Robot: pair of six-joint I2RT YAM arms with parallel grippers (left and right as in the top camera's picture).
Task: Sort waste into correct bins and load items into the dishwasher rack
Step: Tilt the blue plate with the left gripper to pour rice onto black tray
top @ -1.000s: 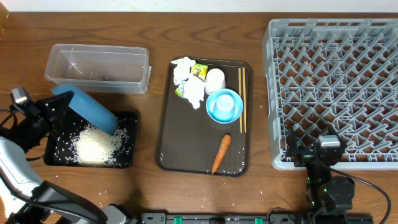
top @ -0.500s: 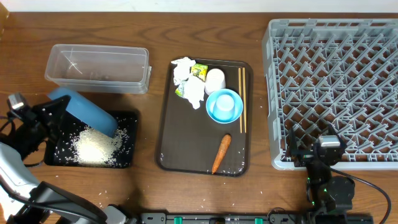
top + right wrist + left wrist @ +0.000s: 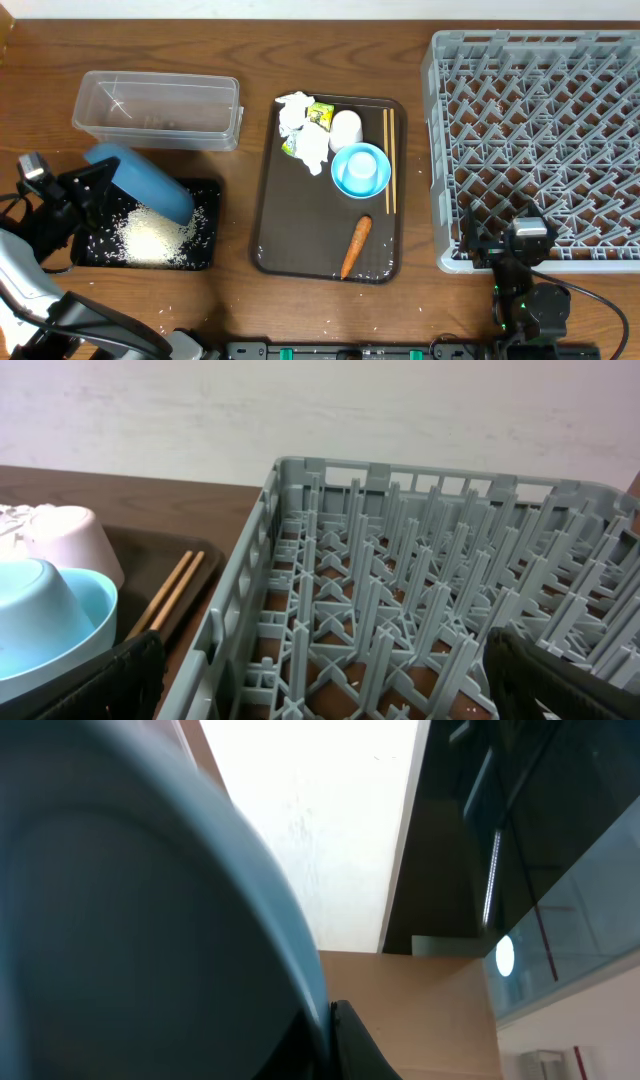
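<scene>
Left of the dark brown serving tray [image 3: 272, 235], the left gripper [image 3: 92, 186] pinches the rim of the blue plate [image 3: 142, 180] and holds it steeply tilted, its lower edge over the shallow black tray [image 3: 208, 252]. White rice grains [image 3: 152, 236] lie heaped in that black tray, with a few scattered on the wood around it. In the left wrist view the plate's blue underside [image 3: 130, 920] fills the left part of the frame and one dark fingertip [image 3: 345, 1045] shows on each side of its edge. Further left of the serving tray and towards the back stands the clear plastic container [image 3: 158, 108].

On the serving tray itself, crumpled white paper napkins [image 3: 300, 128] and a green-yellow wrapper [image 3: 321, 114] sit at the back left corner, with the whitish-pink cup [image 3: 345, 128] upside down just beside them. The light-blue bowl [image 3: 361, 172] is near the tray's middle right, and a paler round shape in it looks like the small light-blue cup, though I cannot tell for sure. The chopsticks [image 3: 388, 160] lie along the right edge, and the carrot [image 3: 356, 246] lies at the front.

Right of the serving tray is the grey dishwasher rack [image 3: 540, 130]. The right gripper [image 3: 520, 242] hangs at its front edge, fingers [image 3: 100, 685] spread wide and holding nothing.
</scene>
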